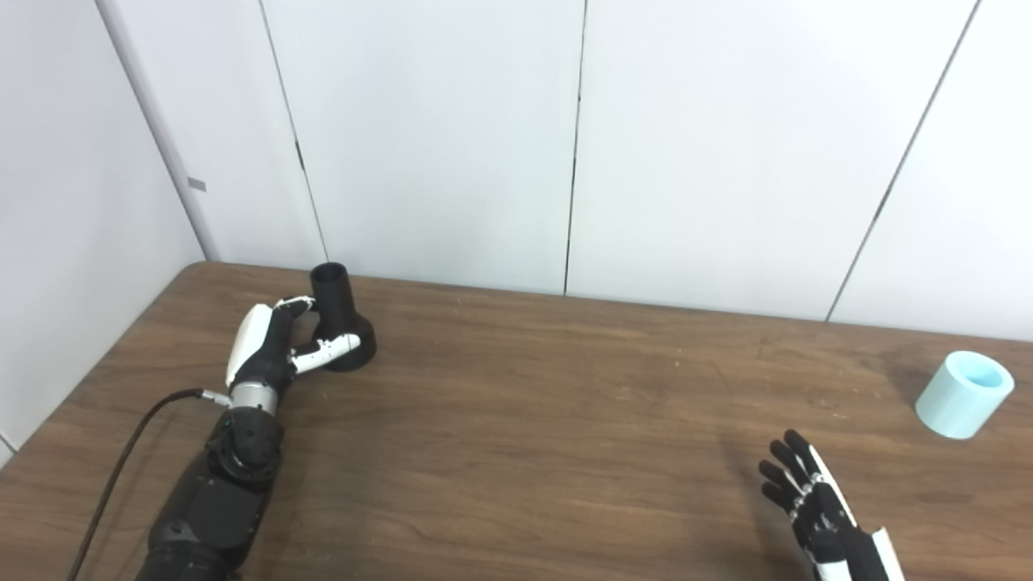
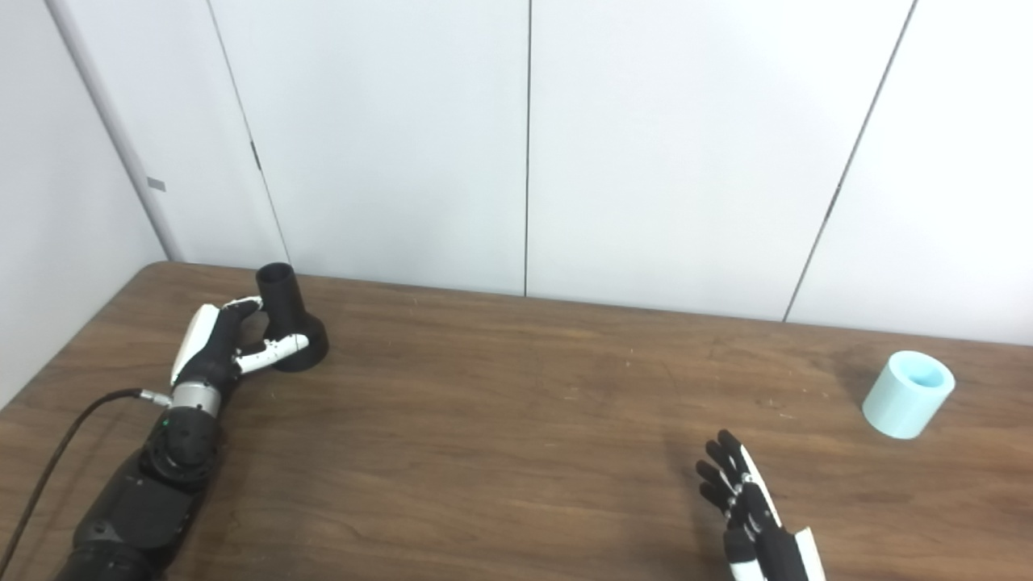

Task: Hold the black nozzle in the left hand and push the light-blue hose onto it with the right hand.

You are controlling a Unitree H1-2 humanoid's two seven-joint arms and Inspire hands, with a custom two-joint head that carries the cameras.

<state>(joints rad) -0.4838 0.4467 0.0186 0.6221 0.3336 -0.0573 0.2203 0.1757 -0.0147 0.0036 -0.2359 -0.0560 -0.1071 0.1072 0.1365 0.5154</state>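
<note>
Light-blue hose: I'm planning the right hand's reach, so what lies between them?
Nothing: only bare wooden table separates the open right hand from the light-blue hose, clear in both eye views.

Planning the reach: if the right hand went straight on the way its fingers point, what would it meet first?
Probably nothing: the right hand points up-left over bare table toward the wall. The light-blue hose lies off to its right.
</note>
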